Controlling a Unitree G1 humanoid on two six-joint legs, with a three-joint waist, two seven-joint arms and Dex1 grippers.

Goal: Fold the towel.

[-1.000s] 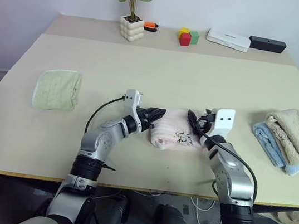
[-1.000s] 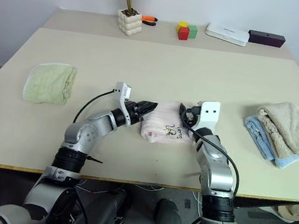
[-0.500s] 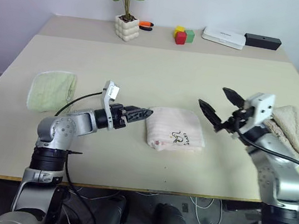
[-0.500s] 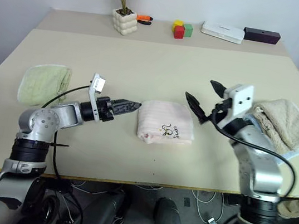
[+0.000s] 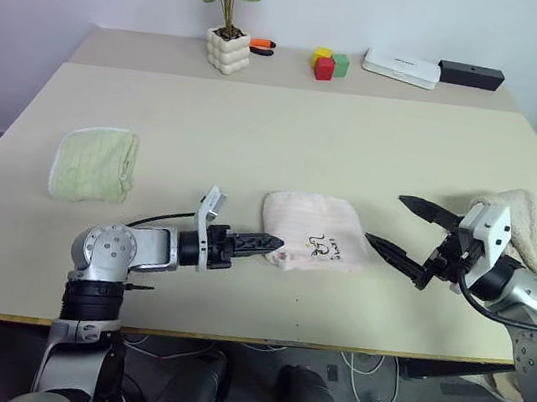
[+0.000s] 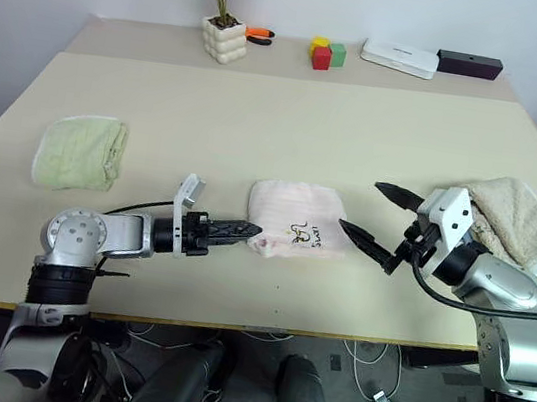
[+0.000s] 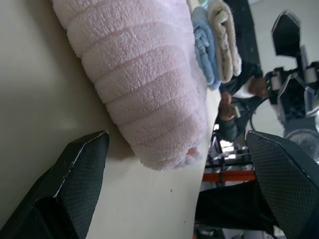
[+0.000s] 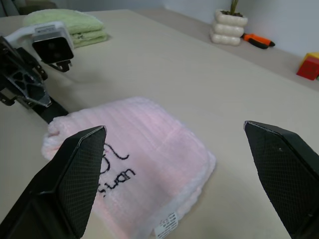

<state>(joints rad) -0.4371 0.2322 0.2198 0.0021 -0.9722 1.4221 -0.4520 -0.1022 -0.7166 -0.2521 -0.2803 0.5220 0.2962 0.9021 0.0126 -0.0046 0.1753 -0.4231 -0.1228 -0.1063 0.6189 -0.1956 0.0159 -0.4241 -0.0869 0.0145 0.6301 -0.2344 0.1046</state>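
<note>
The towel (image 5: 313,230), pale pink with a small dark embroidered mark, lies folded into a compact rectangle near the middle of the table's front half. My left gripper (image 5: 267,244) points level at its front left corner, just short of the cloth. In the left wrist view the fingers (image 7: 79,169) stand wide apart, with the towel (image 7: 144,84) beyond them and nothing between them. My right gripper (image 5: 389,221) hovers open a little to the right of the towel, above the table. Its empty fingers (image 8: 75,169) frame the towel (image 8: 144,144).
A small green towel (image 5: 95,163) lies at the left. Beige and blue towels (image 5: 533,225) sit stacked at the right edge behind my right arm. Along the back stand a potted plant (image 5: 228,49), coloured blocks (image 5: 326,64), a white box (image 5: 402,67) and a black box (image 5: 471,75).
Both grippers have drawn away from the towel's sides. The left has pulled back toward the front edge; the right has swung out to the right and risen. The towel stays put.
</note>
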